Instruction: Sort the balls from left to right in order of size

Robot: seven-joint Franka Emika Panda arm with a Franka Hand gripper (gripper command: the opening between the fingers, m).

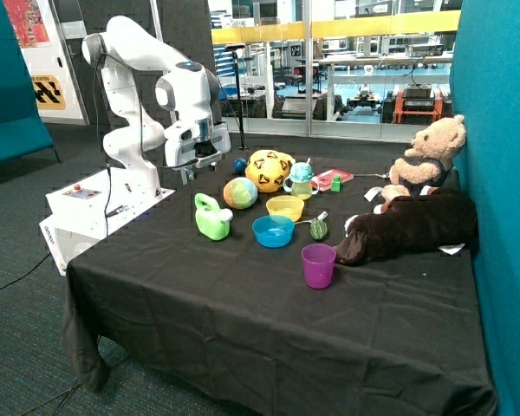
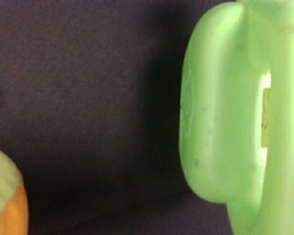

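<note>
fingers [image 1: 193, 169] hang above the bench [image 1: 243, 303], near the green watering can [image 1: 212, 217]; whether they are open or closed i cannot tell. small blue ball [image 1: 239, 165], big yellow ball [image 1: 269, 170] and pastel ball [image 1: 240, 192] sit close together behind two bowls [image 1: 277, 221].

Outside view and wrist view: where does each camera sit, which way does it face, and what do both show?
Outside view: off the table's front corner, facing arm and gripper hanging above the cloth by the balls.
Wrist view: on the wrist, looking down at black cloth; no robot part shows.
Shared: green watering can, pastel ball.
</note>
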